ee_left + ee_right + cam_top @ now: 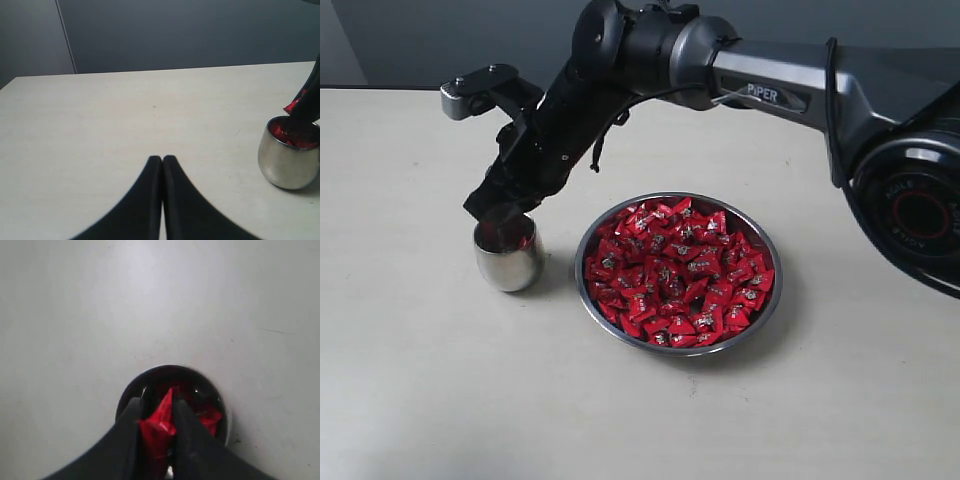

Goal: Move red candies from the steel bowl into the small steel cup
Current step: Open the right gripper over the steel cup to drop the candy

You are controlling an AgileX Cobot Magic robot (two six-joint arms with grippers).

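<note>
The step in hand is the drop: the right gripper (157, 406) reaches across the middle and hangs right over the mouth of the small steel cup (508, 256), its 2 fingers pinching 1 red candy (159, 426) whose wrapper tip pokes out past the fingertips; the candy sits above the cup's opening, with more red showing inside the cup beneath it; the steel bowl (767, 300) stands near the cup on the pale table (420, 390), heaped with red candies (675, 270); the left gripper (162, 161) is pressed together on nothing, high over bare table, apart from the cup; next, I judge, the right fingers need to part so the candy falls inside, without nudging the cup, then go to the bowl for another.
</note>
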